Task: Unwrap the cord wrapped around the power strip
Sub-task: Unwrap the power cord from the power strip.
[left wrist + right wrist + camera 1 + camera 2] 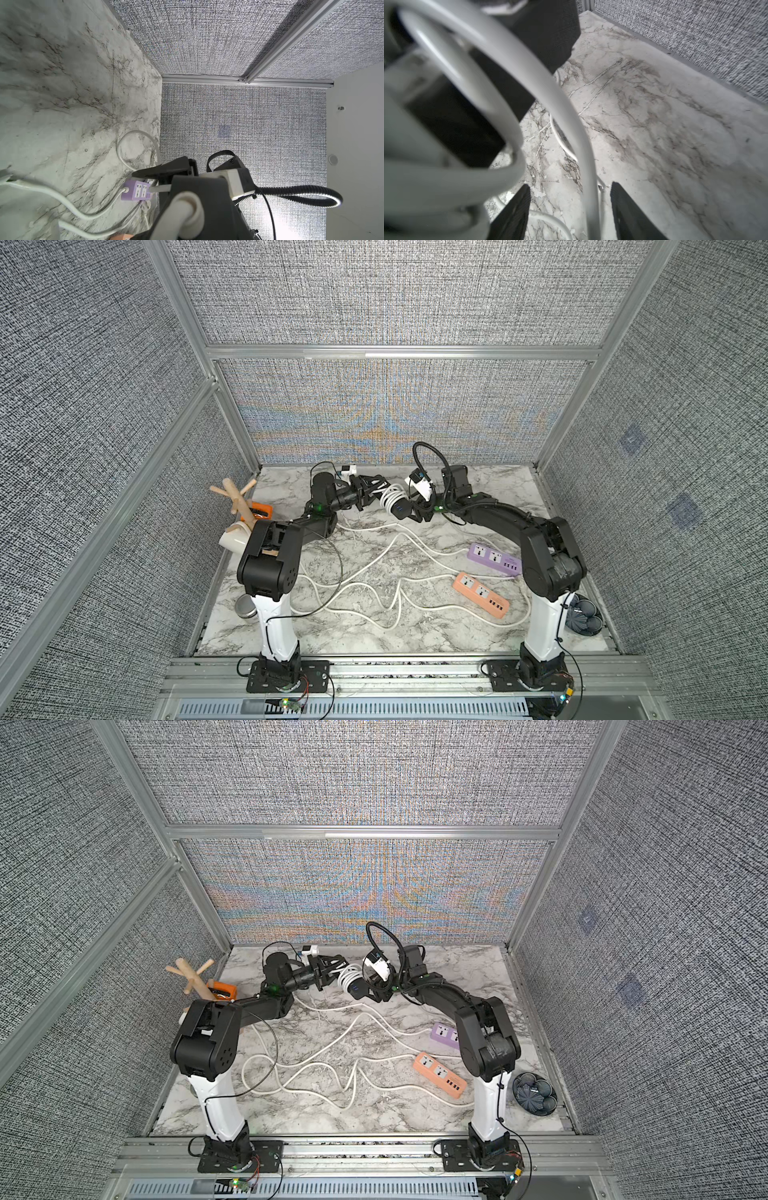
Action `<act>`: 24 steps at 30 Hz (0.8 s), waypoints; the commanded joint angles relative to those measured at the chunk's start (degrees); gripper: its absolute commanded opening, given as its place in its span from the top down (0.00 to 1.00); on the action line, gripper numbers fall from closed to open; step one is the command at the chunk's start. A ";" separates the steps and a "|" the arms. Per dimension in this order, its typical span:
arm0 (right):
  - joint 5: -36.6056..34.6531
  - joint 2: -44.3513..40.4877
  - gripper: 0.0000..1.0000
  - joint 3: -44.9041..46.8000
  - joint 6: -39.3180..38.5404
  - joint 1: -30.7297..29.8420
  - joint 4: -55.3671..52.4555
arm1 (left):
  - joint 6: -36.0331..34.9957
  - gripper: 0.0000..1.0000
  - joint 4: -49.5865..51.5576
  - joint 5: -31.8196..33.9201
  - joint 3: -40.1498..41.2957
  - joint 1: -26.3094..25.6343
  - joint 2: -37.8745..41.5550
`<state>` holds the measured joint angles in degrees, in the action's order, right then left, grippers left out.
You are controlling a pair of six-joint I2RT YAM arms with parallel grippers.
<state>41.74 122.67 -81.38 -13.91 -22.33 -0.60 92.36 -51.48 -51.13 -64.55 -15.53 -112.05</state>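
In both top views the dark rectangular plastic power strip, coiled in white round cord, is held aloft, pinched endwise by the left claw for steadying, with the right claw at its far end. In the left wrist view the strip is seen directly before the claw. In the right wrist view the right claw is spread, with one cord strand passing between, seemingly for drawing off a loop.

The left arm and right arm share one build: bulky matt black joint housings dotted with small round holes, each on a tapering white column bolted to a black base plate low in the frame. A thin black cable runs down each column. Green lights glow near the wrists. A ribbed black hose arcs above a white camera block at centre. The left hand is a black triangular frame; the right hand has finely textured black fingers.
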 commanded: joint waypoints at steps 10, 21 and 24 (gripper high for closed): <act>1.37 -2.32 1.00 -0.44 4.10 3.21 2.68 | -1.96 1.00 -1.79 -0.86 1.61 -0.55 -1.37; -5.31 -16.68 1.00 6.38 -3.95 0.65 -4.42 | -4.61 1.00 1.99 10.97 -0.77 -0.97 -5.46; -9.97 -21.15 1.00 10.60 -4.07 -1.94 -4.53 | -4.36 1.00 2.13 14.58 -3.36 -1.43 -6.72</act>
<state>36.21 103.72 -72.60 -15.66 -23.09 -5.08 88.73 -48.36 -41.71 -66.26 -16.69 -118.15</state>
